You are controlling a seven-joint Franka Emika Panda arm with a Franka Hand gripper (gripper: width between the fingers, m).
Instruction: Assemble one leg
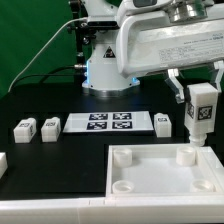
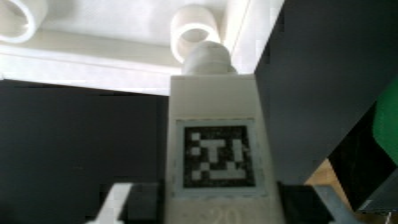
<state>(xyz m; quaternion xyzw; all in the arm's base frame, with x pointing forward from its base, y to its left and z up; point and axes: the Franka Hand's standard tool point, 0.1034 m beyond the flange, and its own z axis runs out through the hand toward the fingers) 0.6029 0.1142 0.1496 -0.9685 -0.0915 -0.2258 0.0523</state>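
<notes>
My gripper (image 1: 198, 92) is shut on a white leg (image 1: 198, 115) with a black-and-white tag and holds it upright. The leg's lower end hangs in the air near the far right corner socket (image 1: 187, 155) of the large white tray-like piece (image 1: 160, 185). In the wrist view the leg (image 2: 217, 130) runs from between my fingers (image 2: 146, 205) to its rounded tip (image 2: 208, 58), which points at a round socket (image 2: 192, 20) of the tray. The tip is not inside the socket.
The marker board (image 1: 108, 123) lies on the black table behind the tray. Two loose legs (image 1: 25, 128) (image 1: 50, 126) lie at the exterior view's left, and another leg (image 1: 162, 121) lies by the board's right end. The arm's base (image 1: 105, 60) stands at the back.
</notes>
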